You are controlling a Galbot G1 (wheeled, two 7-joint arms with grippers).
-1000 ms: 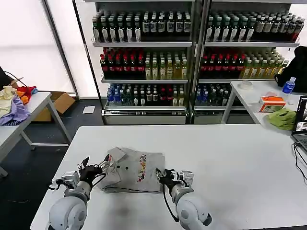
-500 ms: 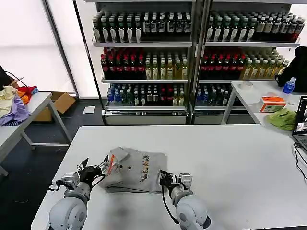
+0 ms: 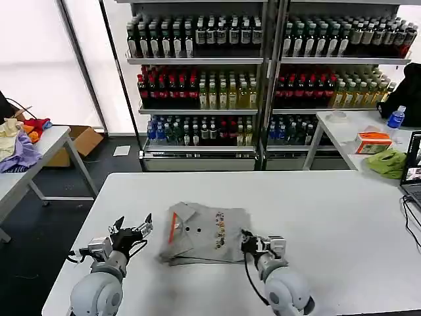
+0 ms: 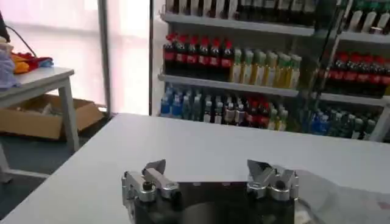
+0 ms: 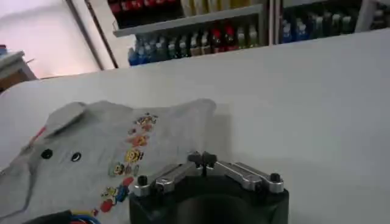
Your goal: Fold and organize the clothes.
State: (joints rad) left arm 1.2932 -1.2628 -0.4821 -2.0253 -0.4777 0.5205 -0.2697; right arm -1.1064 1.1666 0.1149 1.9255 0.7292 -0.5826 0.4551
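Left gripper (image 3: 133,232) low over the white desk (image 3: 329,210) near its front-left corner, fingers (image 4: 152,172) spread wide with nothing between them, set apart from the shirt's left edge. Right gripper (image 3: 250,242) low at the shirt's front-right edge, fingers (image 5: 194,162) pressed together tip to tip, whether on a pinch of cloth not clear. Folded light grey polo shirt (image 3: 207,232) flat on the desk between the two grippers, collar with orange lining and dark buttons toward the left side, multicolour print in a strip down its middle.
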